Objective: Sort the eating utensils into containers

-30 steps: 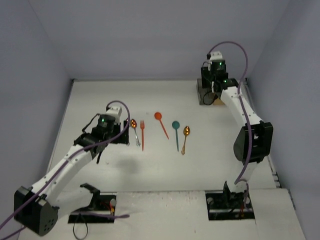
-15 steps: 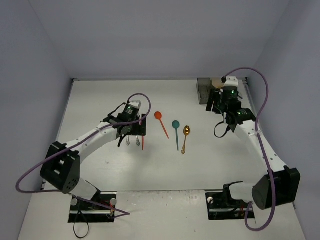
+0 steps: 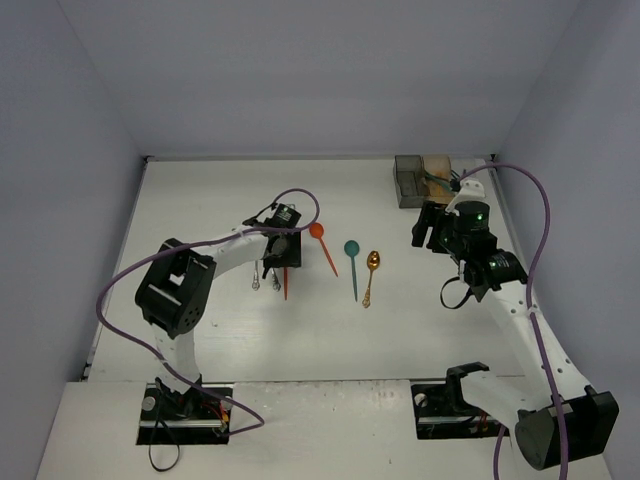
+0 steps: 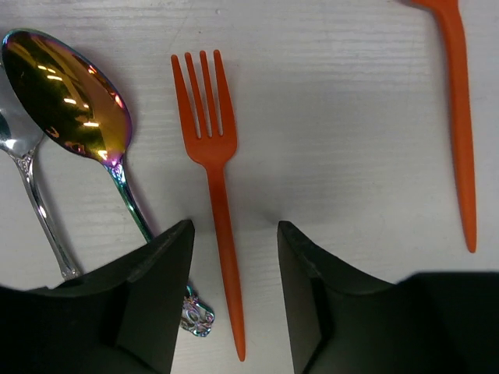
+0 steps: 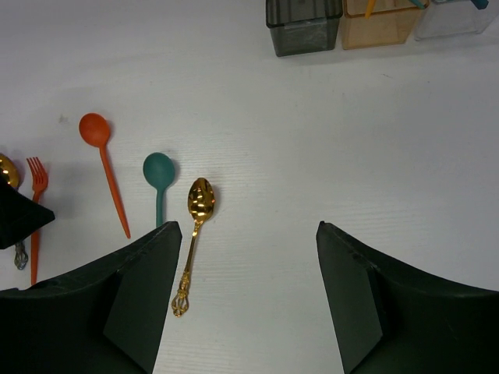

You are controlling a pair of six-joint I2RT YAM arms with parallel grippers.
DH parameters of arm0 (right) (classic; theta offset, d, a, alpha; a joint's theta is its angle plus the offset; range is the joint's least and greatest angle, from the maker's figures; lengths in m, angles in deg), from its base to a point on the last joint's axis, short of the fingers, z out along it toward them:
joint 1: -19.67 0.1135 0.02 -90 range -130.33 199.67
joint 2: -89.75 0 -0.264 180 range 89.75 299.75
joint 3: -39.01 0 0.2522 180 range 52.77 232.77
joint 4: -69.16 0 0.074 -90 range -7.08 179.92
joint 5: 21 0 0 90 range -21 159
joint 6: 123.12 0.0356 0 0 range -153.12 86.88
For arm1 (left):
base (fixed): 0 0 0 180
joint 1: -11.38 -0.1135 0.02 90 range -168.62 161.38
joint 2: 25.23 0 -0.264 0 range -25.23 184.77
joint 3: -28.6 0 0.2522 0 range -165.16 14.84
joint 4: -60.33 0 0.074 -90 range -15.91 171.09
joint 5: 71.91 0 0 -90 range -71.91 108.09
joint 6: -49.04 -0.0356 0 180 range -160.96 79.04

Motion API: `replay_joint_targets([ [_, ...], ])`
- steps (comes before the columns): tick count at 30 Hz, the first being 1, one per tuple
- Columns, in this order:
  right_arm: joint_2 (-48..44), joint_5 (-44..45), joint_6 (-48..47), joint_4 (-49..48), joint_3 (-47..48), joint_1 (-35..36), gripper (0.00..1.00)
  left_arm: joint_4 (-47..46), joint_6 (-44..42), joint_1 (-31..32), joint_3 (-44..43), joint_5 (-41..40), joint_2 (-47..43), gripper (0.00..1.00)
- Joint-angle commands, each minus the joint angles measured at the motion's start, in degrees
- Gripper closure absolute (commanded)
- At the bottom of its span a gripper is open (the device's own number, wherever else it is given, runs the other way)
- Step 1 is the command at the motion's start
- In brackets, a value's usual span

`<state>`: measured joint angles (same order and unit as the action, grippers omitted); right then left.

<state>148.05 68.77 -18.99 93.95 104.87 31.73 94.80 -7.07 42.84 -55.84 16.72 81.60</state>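
At centre-left of table [image 3: 300, 340], locate L gripper [image 4: 234, 231]: jaws spread, nothing pinched, one finger [image 4: 168, 265] on each side of orange fork [image 4: 209, 148] handle. Treat contact btwn pads and handle as not discernible. Note fork flat on table, tines toward far edge, handle end toward arm bases. Just beside fork, on its left in L wrist view, see iridescent spoon [image 4: 70, 89] w/ handle passing under left-hand finger; next to that, bowls overlapping in view, see silver spoon [image 4: 35, 195], partly cut off by frame edge. On other side of fork, find orange spoon [image 3: 322, 240], then teal spoon [image 3: 352, 262], then gold spoon [image 3: 371, 270]: all flat, in a loose row, bowls toward far edge, none touching. At far-right corner, find 3 bins adjoining in a row, L to R in R wrist view: dark grey bin [image 5: 304, 27], orange-tan bin [image 5: 382, 27], clear bin [image 5: 456, 22]. Note thin orange stick [image 5: 371, 8] inside orange-tan bin; type not legible. Near bins, on their near side, locate R gripper [image 5: 248, 234]: jaws spread wide, nothing held, above bare table to right of gold spoon, well apart from all loose utensils.
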Motion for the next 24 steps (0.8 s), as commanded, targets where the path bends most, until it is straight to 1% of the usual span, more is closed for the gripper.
replay_joint_targets([
  [1,-2.01,-3.49,0.06,-2.05,-0.71,0.25,0.32,-0.58,1.71,0.27,-3.26,-2.11,-0.38,0.59],
  [5,-2.14,-4.71,-0.34,-1.89,-1.39,0.25,0.31,-0.5,2.25,0.27,-3.5,-2.17,1.56,0.7],
  [9,-2.19,-5.71,-1.31,-1.89,-1.13,0.27,0.31,-0.64,2.81,0.27,-3.77,-2.87,3.02,0.79],
  [12,-1.71,-9.11,-2.51,-1.97,-0.23,0.39,0.3,-0.11,3.8,0.27,-5.05,-2.98,3.62,0.96],
  [13,-1.39,-10.25,-2.76,-1.97,0.15,0.58,0.3,0.02,4.44,0.27,-5.63,-2.79,3.49,0.99],
  [20,2.34,-15.58,-0.33,-2.5,2.39,3.67,0.29,-3.39,12.76,1.14,-10.53,6.45,-1.97,1.0],
  [23,4.36,-16.47,0.82,-3.41,4.63,7.19,0.29,-7.62,20.28,1.86,-11.5,9.29,-4.63,1.0],
  [24,5.23,-16.47,0.89,-3.7,5.07,8.92,0.29,-9.42,21.58,2.01,-11.5,10.3,-4.93,1.0],
])
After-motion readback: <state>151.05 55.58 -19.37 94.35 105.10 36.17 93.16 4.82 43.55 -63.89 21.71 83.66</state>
